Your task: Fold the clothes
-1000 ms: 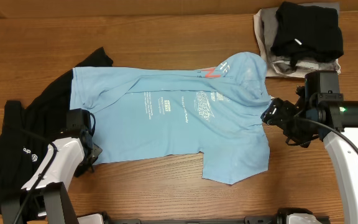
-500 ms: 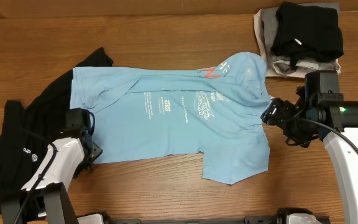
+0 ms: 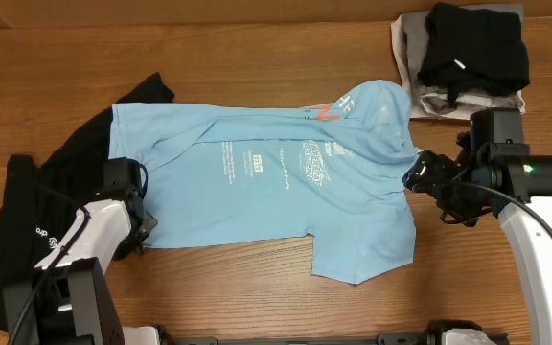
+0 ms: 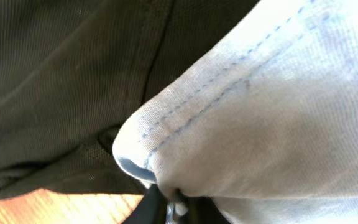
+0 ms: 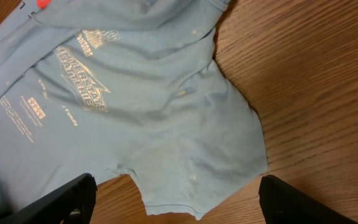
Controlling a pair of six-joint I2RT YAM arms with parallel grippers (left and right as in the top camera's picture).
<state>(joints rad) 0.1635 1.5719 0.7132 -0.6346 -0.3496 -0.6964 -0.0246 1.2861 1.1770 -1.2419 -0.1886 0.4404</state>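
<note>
The light blue T-shirt (image 3: pixel 286 187) with white and red-orange lettering lies spread across the table middle, its top part folded over. It also fills the right wrist view (image 5: pixel 117 106) and the left wrist view (image 4: pixel 272 106). The black long-sleeved top (image 3: pixel 27 225) with a small white logo lies at the left, partly under the shirt, and shows in the left wrist view (image 4: pixel 61 81). My left gripper (image 3: pixel 145 233) is shut on the shirt's lower left hem corner (image 4: pixel 173 202). My right gripper (image 3: pixel 412 178) is open above the shirt's right sleeve, holding nothing (image 5: pixel 176 196).
A stack of folded clothes (image 3: pixel 463 57), black on grey, sits at the back right corner. Bare wooden table (image 3: pixel 257 297) lies in front of the shirt and to the right (image 5: pixel 316 93).
My left gripper has shifted slightly toward the back with the hem corner. The right arm has not moved.
</note>
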